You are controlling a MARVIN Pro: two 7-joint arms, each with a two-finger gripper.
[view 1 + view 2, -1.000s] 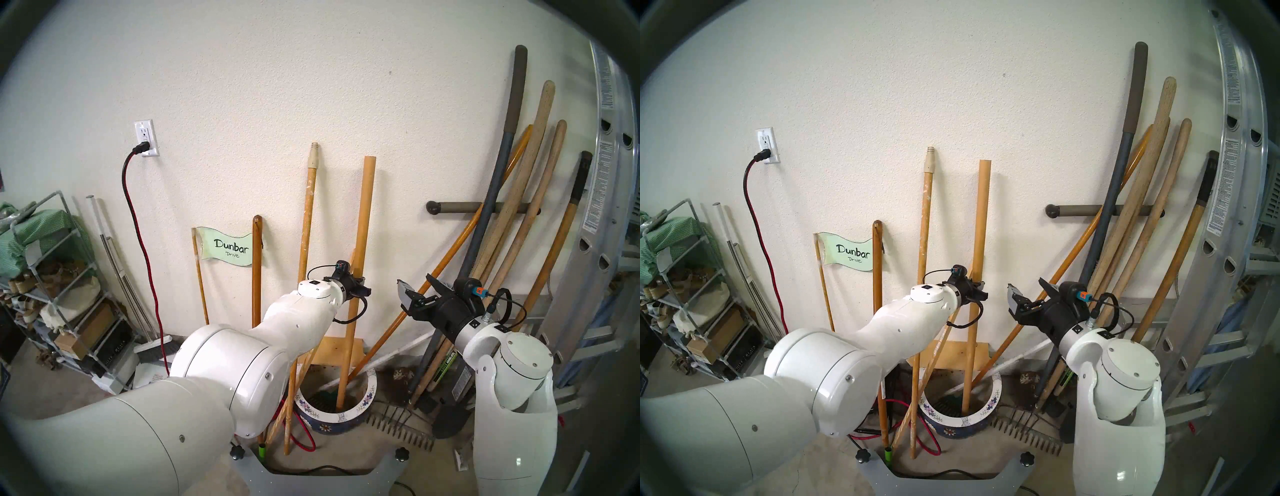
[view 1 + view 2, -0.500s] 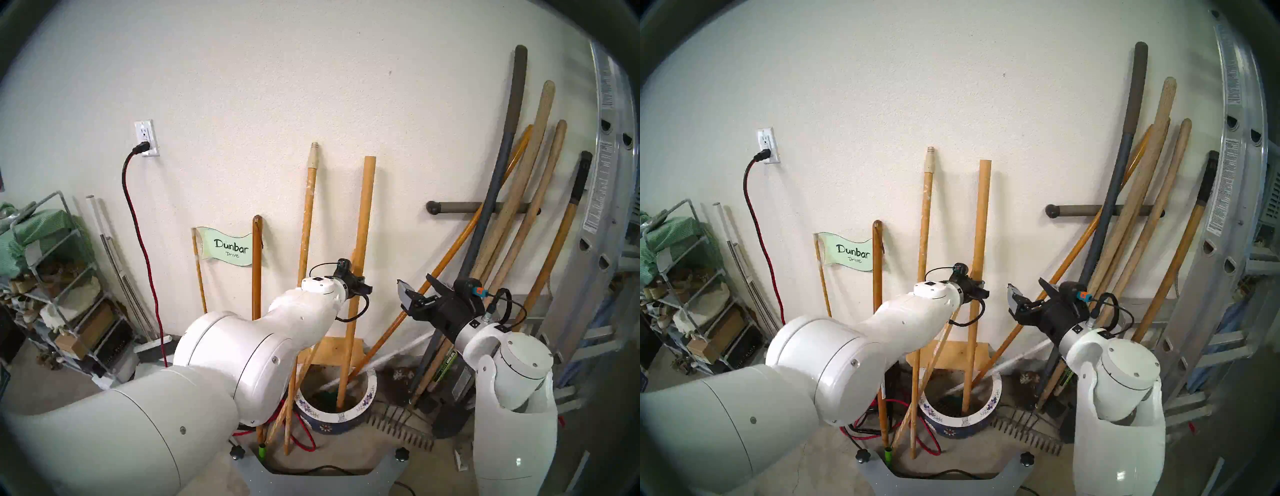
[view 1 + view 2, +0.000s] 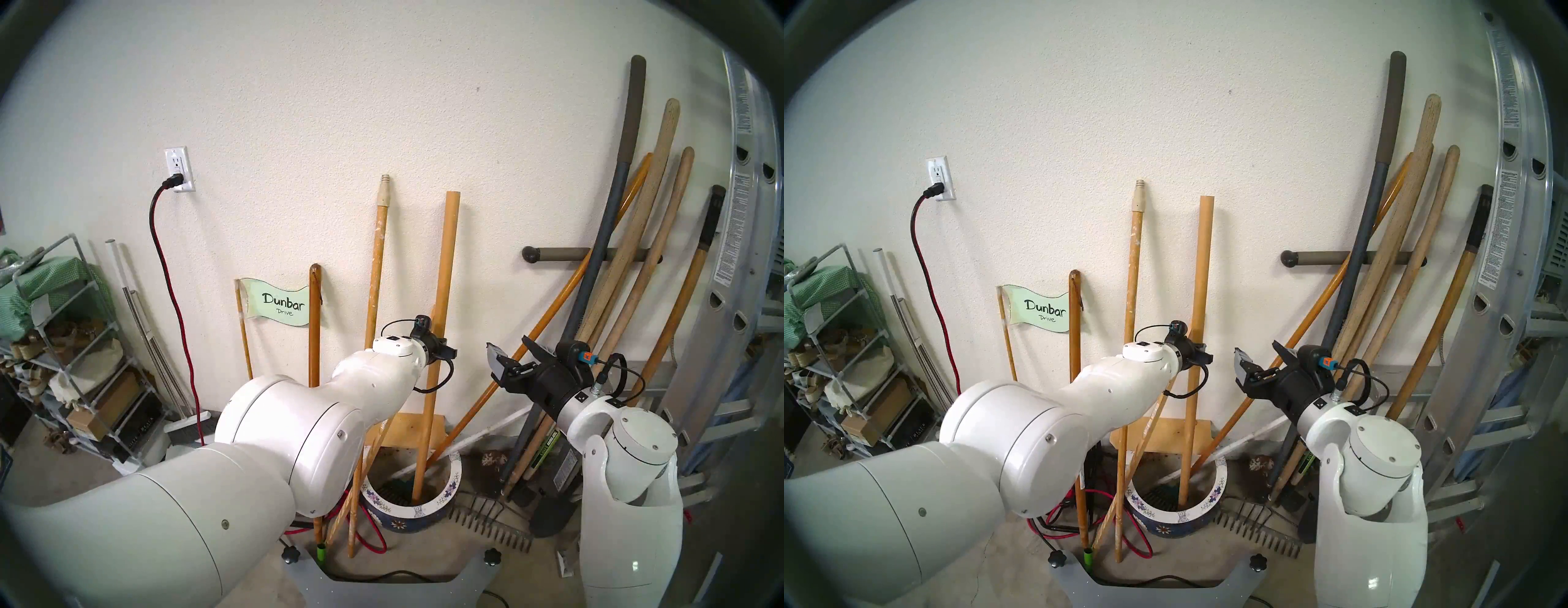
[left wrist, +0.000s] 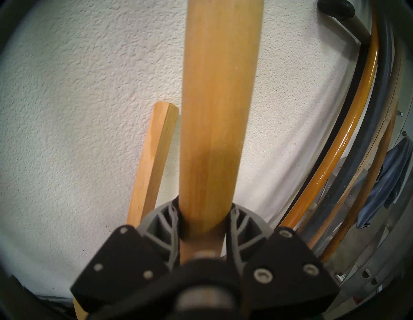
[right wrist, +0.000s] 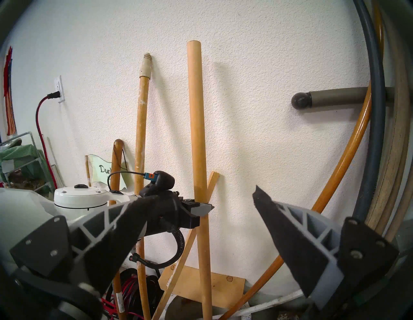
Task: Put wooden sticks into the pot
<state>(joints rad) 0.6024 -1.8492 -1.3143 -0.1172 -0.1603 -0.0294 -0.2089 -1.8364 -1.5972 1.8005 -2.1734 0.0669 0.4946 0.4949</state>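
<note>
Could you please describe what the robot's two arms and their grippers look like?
Both arms have glossy white rounded shells with small grey screw heads. Each ends in a black wrist block with a looping black cable on an orange-and-teal plug. The left gripper and right gripper have black mounts and grey, ribbed triangular fingers faced with black pads.

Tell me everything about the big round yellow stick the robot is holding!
The plain round yellow-tan wooden dowel is smooth, bare and flat-topped. It stands nearly upright, tilted slightly, close to the white wall. Its bottom end sits inside the blue ceramic pot with the white flowered rim. The left hand is shut on its middle.
</note>
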